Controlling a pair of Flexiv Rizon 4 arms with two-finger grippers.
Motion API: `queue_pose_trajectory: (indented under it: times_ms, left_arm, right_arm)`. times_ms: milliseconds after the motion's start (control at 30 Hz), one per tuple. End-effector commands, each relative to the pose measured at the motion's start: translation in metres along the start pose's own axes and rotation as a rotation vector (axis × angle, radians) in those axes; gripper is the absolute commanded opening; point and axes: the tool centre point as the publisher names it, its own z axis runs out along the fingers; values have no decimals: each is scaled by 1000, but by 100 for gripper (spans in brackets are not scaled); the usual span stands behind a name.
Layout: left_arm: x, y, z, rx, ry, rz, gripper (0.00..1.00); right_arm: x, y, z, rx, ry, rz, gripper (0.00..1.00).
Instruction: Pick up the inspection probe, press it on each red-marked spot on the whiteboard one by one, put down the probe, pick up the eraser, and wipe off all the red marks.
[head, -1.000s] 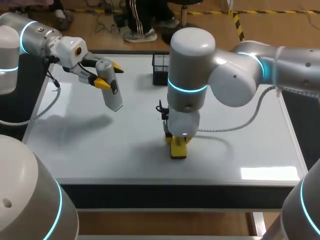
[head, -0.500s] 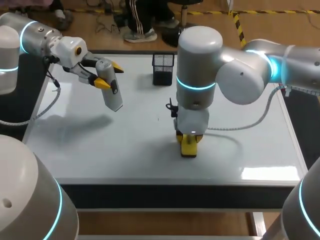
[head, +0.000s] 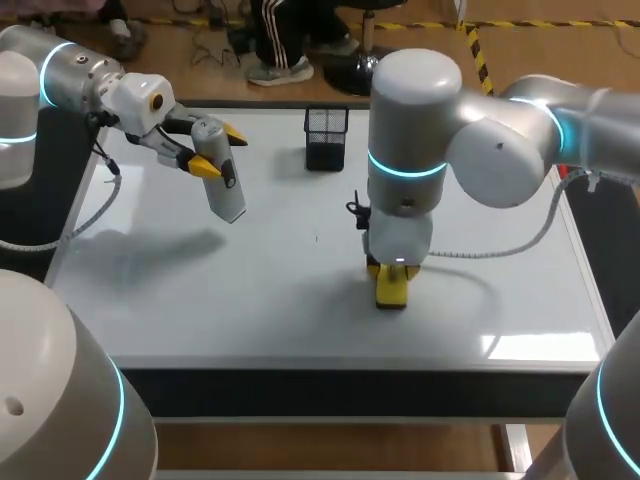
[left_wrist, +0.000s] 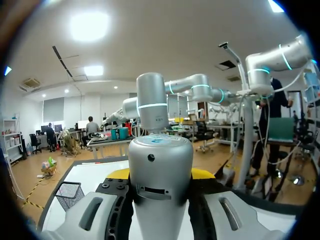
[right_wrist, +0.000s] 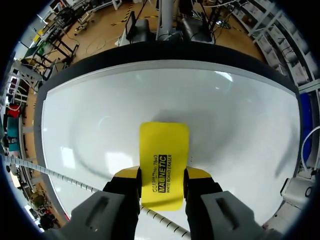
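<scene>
— Two pincers, both loaded? Start with the nearer one.

— Nearest is the eraser (right_wrist: 164, 150), a flat yellow block with dark print on its back. It lies face down on the whiteboard (head: 200, 290), toward the near edge and right of the middle. The right pincer (right_wrist: 162, 172) comes straight down on it, with a yellow tip pressed against each long side near the middle, so the fingers are only as far apart as the block is wide.

— How will it handle?

— Light and stiff, I'd judge, with a smooth shell. The long sides are the sensible hold, since that keeps the wiping face flat. Too much tilt would lift one edge off the board.

— And red marks?

— None that I can make out. There is a tiny dark fleck mid-board, too small to tell.

— Farther back?

— The left pincer (head: 218, 150) is raised above the board's far left part. Its tips are pinched on the upper end of the probe (head: 224, 190), a smooth grey bar with a rounded top that hangs tilted, its lower end clear of the surface.

— Will it be tricky?

— It looks rigid and probably slick, so held that high it could swing or slip. A lower grip would steady it.

— Beyond that?

— A black mesh basket (head: 326, 137) stands at the far edge.
</scene>
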Motion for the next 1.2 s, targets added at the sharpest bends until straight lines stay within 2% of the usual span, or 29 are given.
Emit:
queue_pose_trajectory:
  times_ms: [33,367,1067,1200]
  left_arm:
    - [1,-2,1,-3,-1,0,0]
    - [1,-2,1,-3,-1,0,0]
    - [1,-2,1,-3,-1,0,0]
    - [1,-2,1,-3,-1,0,0]
  right_arm:
    - [19,-2,-26,31,-12,-2,0]
    - [43,-26,-48,61,-39,-23,0]
    - [43,-27,-46,59,-41,-24,0]
    - [47,-48,-44,68,-19,-38,0]
